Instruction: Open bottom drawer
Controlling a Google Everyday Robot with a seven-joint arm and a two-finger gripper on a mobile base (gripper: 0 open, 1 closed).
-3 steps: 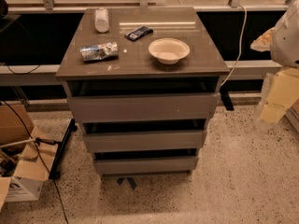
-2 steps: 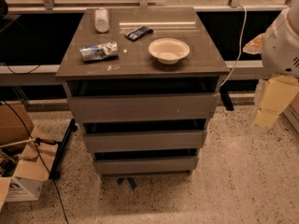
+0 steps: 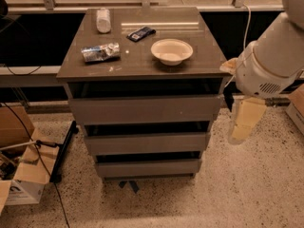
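Note:
The bottom drawer (image 3: 147, 167) is the lowest and narrowest-looking of three grey-brown flat drawer fronts in a cabinet at the middle of the view. It sits closed under the middle drawer (image 3: 147, 143) and the top drawer (image 3: 145, 109). My gripper (image 3: 243, 122) is cream-coloured and hangs down from the white arm (image 3: 268, 65) to the right of the cabinet. It is level with the top and middle drawers, clear of the cabinet's side, and well above and to the right of the bottom drawer.
On the cabinet top stand a white bowl (image 3: 171, 51), a crumpled snack bag (image 3: 100, 52), a lying white bottle (image 3: 103, 20) and a dark packet (image 3: 141, 33). Cardboard boxes (image 3: 19, 175) and cables lie on the floor at the left. Speckled floor lies in front.
The arm has swung left and further into view, bringing the gripper closer to the cabinet's right side. The drawers and the things on top have not moved.

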